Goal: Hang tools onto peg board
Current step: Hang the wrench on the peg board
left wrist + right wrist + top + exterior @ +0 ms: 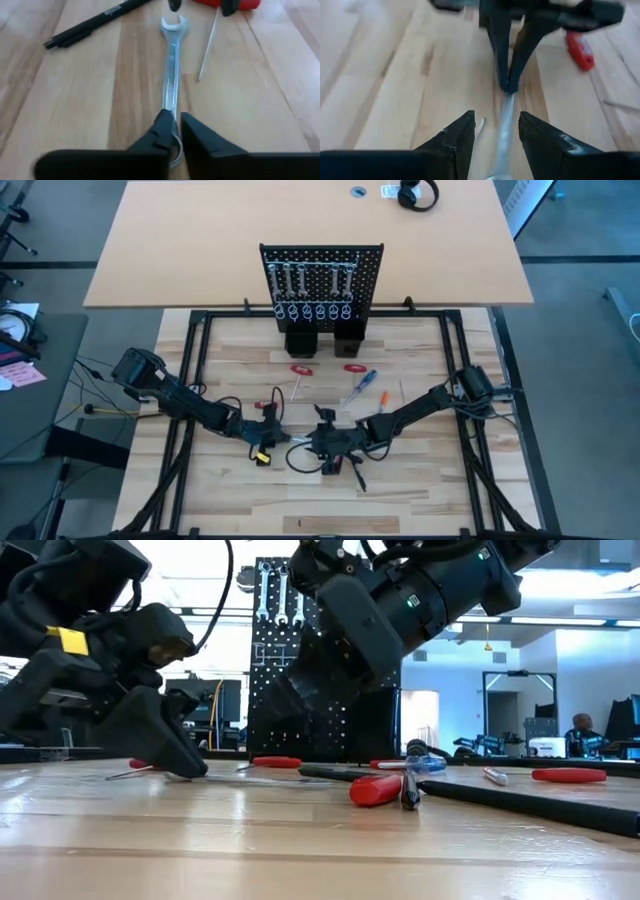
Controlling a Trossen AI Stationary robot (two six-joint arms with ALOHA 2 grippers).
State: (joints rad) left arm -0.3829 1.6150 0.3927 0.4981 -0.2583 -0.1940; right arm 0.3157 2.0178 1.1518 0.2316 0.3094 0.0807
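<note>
A silver wrench (171, 65) lies lengthwise between my two grippers in the middle of the table, its open jaw end (173, 24) away from my left gripper. My left gripper (172, 117) is shut on it near the ring end. My right gripper (495, 122) is open. Its fingers hover above the table by the wrench's open jaw end. The peg board (320, 265) stands upright at the table's far edge, with wrenches (290, 280) hanging on it above a row of ring hooks (312, 312). My left gripper pinches the wrench's shaft just ahead of the ring end (172, 111) between its two fingers, one on each narrow edge. The fingers come low from the table's left and lie along the wrench. The wrench sits about level at the table top; whether it rests there, I cannot tell.
Two red-handled pieces (301, 369) (354, 367), a blue screwdriver (362, 385) and an orange one (385, 395) lie between the grippers and the board. A black stick tool (95, 22) and a thin metal rod (207, 45) lie close to the wrench. Two black box holders (300, 340) stand at the board's foot.
</note>
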